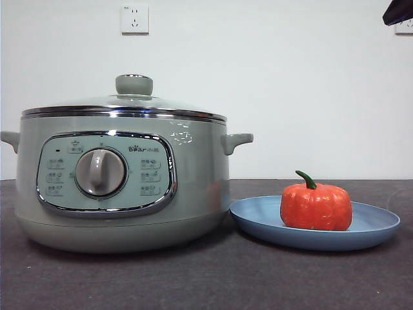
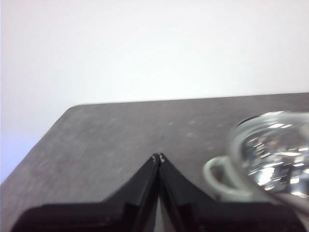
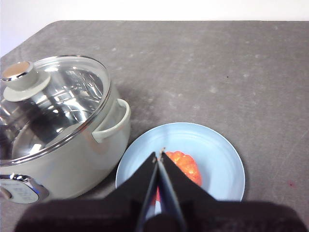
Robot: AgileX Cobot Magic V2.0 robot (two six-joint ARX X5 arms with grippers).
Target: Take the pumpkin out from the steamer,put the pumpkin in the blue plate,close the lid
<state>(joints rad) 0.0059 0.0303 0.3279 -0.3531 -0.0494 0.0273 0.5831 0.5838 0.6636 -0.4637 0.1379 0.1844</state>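
Orange-red, the pumpkin [image 1: 316, 205] is sitting upright in the blue plate [image 1: 377, 227] at the lower right of the front frame, just beside the steamer [image 1: 193, 194]. Glass and chrome, the lid [image 1: 133, 97] is resting on the pot's rim, so by my judgement every step is done and nothing remains but waiting clear. Hovering above the plate, the right gripper [image 3: 160, 155] is holding its jaws together on nothing. Over bare table [image 2: 120, 130] beside the pot's handle, the left gripper [image 2: 159, 157] is likewise pressed together, with open room around both.
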